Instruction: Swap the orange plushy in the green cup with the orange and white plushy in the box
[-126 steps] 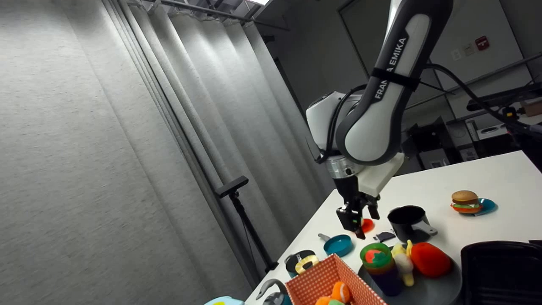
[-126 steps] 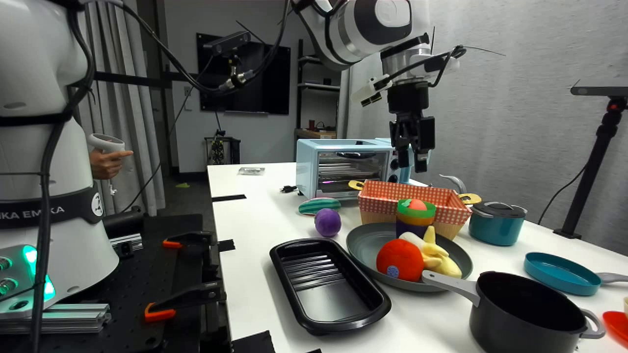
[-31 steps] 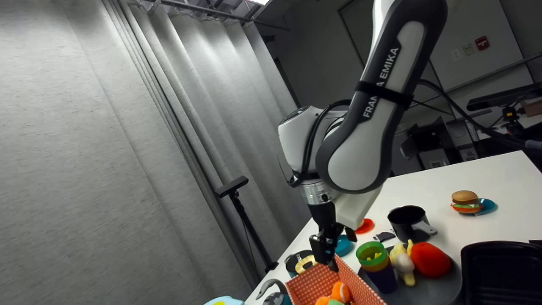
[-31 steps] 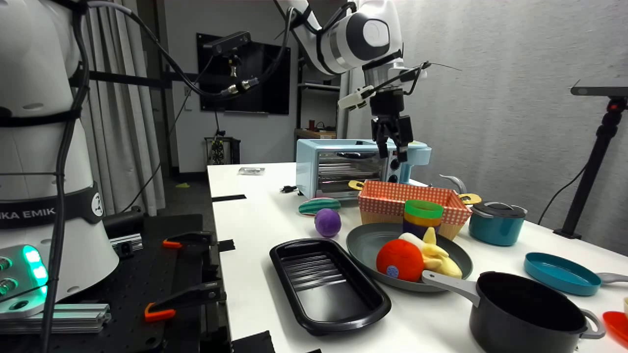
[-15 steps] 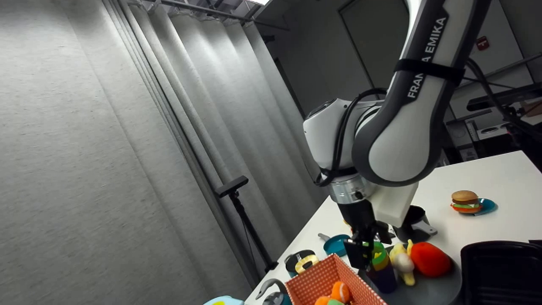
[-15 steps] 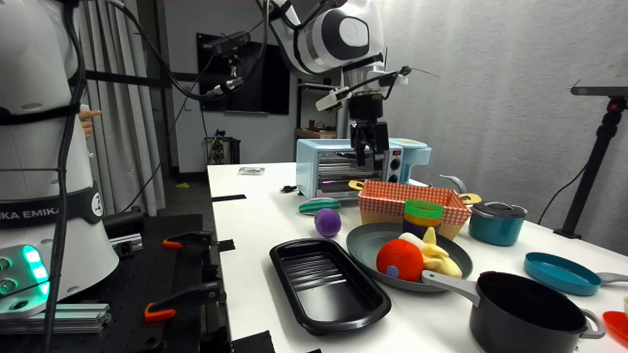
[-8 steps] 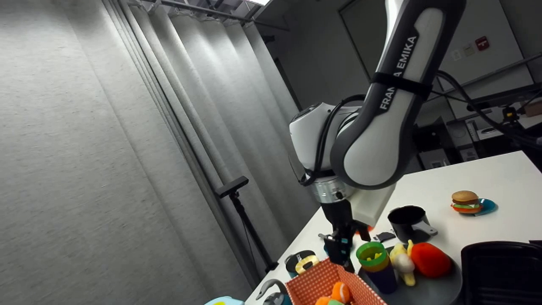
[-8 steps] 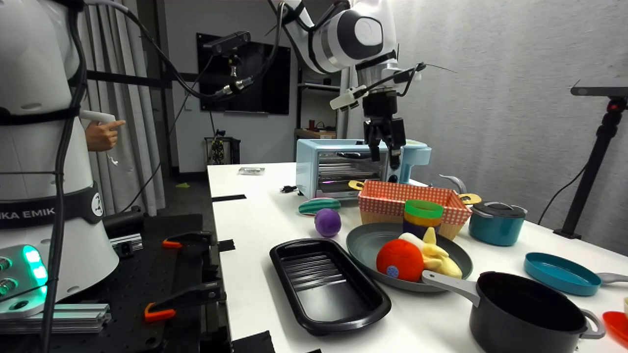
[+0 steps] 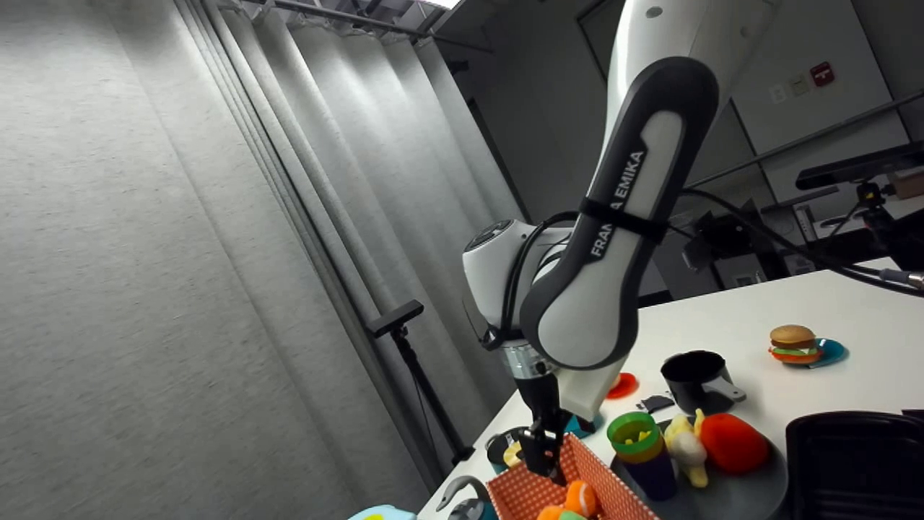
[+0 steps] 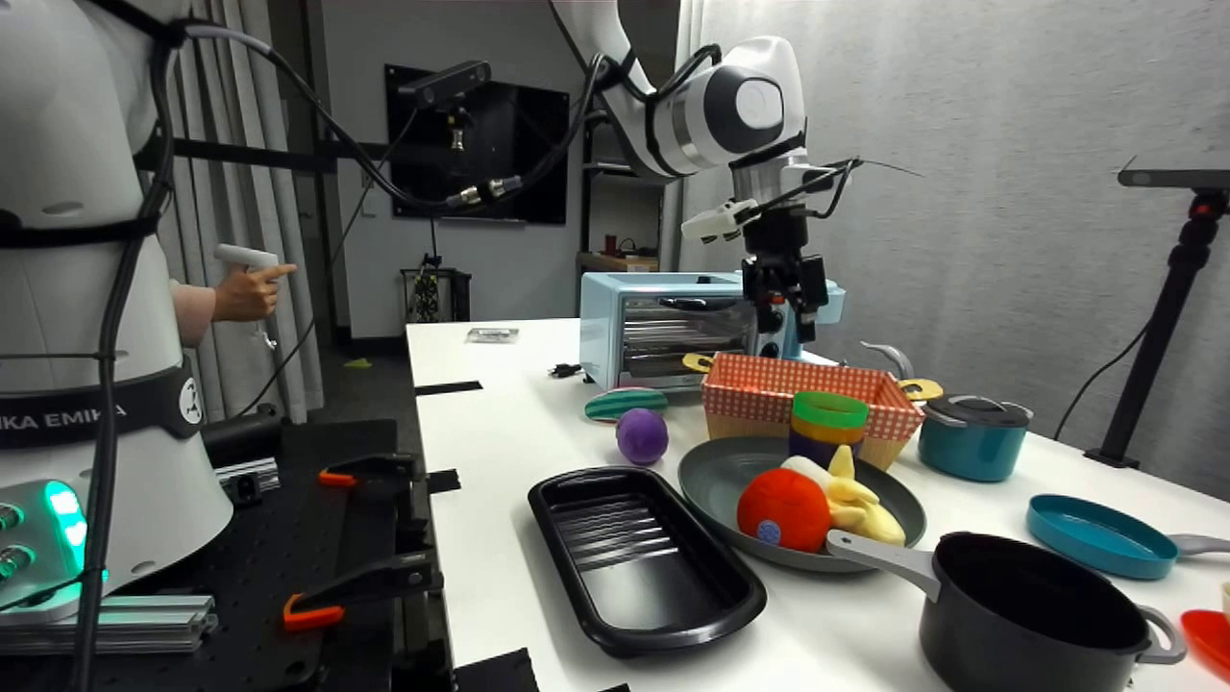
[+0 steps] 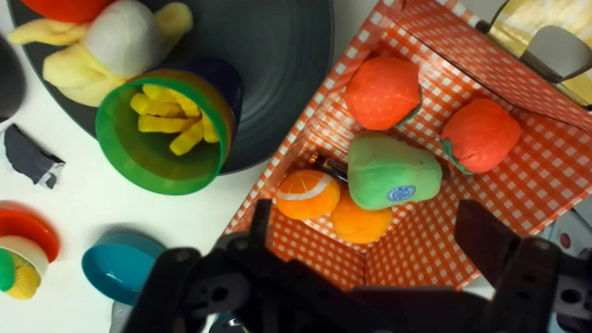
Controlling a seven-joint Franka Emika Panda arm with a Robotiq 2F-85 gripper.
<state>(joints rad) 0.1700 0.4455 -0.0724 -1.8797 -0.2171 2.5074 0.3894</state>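
Black jaws apart; downward over box point(image 11: 409, 254)

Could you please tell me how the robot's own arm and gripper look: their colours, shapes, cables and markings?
The arm is white with black parts, and its joints are rounded. Pale lettering reads "EMIKA"; a black strap covers part of the word before it. Black cables loop along the arm. A silver collar sits near the gripper, which is black with two blocky fingers.

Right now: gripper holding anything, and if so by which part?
Nothing. The gripper is open over the red-and-white checked box; the orange-and-white plushy lies ungripped inside the box.
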